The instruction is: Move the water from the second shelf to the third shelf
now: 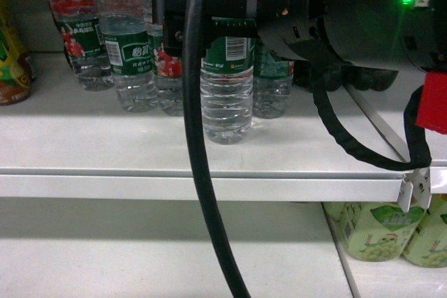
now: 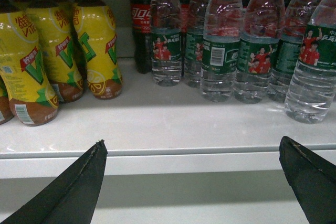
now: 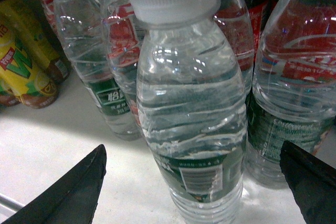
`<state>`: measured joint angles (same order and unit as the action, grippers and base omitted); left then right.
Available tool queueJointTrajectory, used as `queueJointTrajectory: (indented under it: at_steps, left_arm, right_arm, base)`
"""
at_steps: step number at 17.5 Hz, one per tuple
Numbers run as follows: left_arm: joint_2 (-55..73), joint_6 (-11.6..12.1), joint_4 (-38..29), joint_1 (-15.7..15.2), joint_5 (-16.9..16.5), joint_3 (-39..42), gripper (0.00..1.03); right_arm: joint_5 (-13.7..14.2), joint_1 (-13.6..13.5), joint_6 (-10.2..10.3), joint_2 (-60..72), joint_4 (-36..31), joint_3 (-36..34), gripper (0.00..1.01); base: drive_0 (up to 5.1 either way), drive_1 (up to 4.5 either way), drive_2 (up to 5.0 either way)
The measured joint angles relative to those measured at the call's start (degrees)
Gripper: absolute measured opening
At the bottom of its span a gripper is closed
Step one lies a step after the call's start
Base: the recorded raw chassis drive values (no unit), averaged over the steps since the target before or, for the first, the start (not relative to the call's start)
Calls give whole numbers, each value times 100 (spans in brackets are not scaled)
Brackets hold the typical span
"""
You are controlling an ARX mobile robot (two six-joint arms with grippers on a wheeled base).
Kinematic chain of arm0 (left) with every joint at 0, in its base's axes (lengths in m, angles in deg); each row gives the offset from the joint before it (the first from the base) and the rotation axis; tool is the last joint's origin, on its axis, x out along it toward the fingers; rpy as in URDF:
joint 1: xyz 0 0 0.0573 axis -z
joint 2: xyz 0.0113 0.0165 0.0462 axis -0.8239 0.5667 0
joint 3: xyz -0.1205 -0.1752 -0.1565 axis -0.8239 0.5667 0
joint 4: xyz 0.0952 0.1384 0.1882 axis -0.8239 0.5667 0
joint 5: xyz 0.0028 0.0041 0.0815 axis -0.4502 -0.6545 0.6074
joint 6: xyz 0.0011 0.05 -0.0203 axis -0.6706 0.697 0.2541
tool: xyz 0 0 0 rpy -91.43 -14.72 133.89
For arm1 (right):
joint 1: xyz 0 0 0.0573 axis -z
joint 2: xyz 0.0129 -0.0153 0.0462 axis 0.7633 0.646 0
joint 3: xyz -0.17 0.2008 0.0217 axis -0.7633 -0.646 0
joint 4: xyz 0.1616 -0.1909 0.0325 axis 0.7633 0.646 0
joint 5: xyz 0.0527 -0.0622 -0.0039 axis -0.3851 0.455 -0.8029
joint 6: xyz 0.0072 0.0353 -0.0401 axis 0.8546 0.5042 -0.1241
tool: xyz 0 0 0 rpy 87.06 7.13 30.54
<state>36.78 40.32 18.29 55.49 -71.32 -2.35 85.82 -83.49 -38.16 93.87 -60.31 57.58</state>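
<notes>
Right wrist view: right gripper (image 3: 191,182) is spread wide, dark fingertips (image 3: 79,192) at the bottom corners, nothing clamped. The water bottle (image 3: 189,129) stands upright between the two tips, not touched by either as far as the frame shows; white cap at top, green label with barcode low on the body. More water bottles crowd just behind and on both sides of it, the one on the right very near. Yellow drink bottles (image 3: 23,66) sit further left on the same shelf.

Head view: right arm body and a thick black cable (image 1: 199,172) cover part of the bottle's upper half; some of its clear upper body, its lower label and ribbed base (image 1: 226,99) show, standing at the front of the white shelf (image 1: 140,151), ahead of the other waters. Green-labelled packs (image 1: 380,232) on the shelf below, right side.

Left wrist view: left gripper (image 2: 191,179) also wide apart, empty, hanging in front of the shelf edge. Beyond it: yellow bottles (image 2: 97,51) left, a cola bottle (image 2: 142,24) at the back, a row of waters (image 2: 220,51) right.
</notes>
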Motion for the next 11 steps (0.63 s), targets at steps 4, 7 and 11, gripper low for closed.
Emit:
queueJointTrajectory:
  at_steps: [4,7,11]
  left_arm:
    - [0,0,0,0,0,0,98]
    - [0,0,0,0,2,0,98]
    - [0,0,2,0,0,0,98]
  right_arm:
    - [236,-9,-72,297,96,415,98]
    - [396,-39,-197,551,151,673,98]
    - [636,-37,-205,990,304,1117,98]
  base:
    - [0,0,0]
    - [0,0,0]
    - [0,0,0]
